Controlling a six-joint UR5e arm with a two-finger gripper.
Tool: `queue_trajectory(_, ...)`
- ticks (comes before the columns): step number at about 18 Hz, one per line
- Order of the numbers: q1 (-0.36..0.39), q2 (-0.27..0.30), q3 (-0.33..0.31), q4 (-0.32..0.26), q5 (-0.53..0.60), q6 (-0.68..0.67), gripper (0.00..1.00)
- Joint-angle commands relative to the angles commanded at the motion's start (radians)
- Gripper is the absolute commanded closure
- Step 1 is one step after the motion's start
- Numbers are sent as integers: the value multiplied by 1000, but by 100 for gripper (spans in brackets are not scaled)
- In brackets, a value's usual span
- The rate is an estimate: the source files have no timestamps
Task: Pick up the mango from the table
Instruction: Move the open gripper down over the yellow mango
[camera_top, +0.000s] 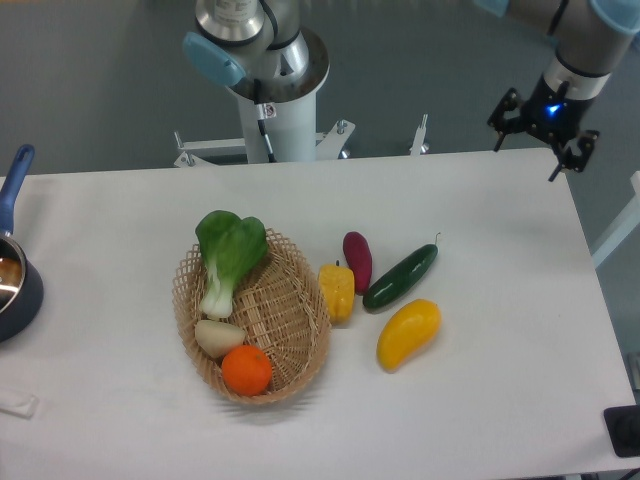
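Note:
The mango (408, 334) is a glossy yellow-orange oblong fruit lying on the white table (500, 250), right of centre and just below a green cucumber. My gripper (543, 128) hangs high at the table's far right edge, well away from the mango, up and to the right of it. Its black fingers (507, 108) are spread apart and hold nothing. A blue light glows on the wrist.
A green cucumber (400, 277), a dark red eggplant (357, 260) and a ribbed yellow bell pepper (336, 291) lie left of and above the mango. A wicker basket (290, 330) holds bok choy, a potato and an orange. A blue pot (12, 280) sits at the left edge.

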Motion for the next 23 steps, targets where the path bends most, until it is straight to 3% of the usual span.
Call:
queue_trajectory(5, -136, -93, 20, 9, -12, -217, 0)
queue_trajectory(9, -236, -195, 70, 135, 12, -225, 0)
queue_trajectory(12, -268, -224, 86, 153, 12, -226, 0)
queue_trajectory(14, -300, -239, 86, 208, 14, -228, 0)
queue_trajectory(23, -371, -295, 77, 268, 18, -275, 0)
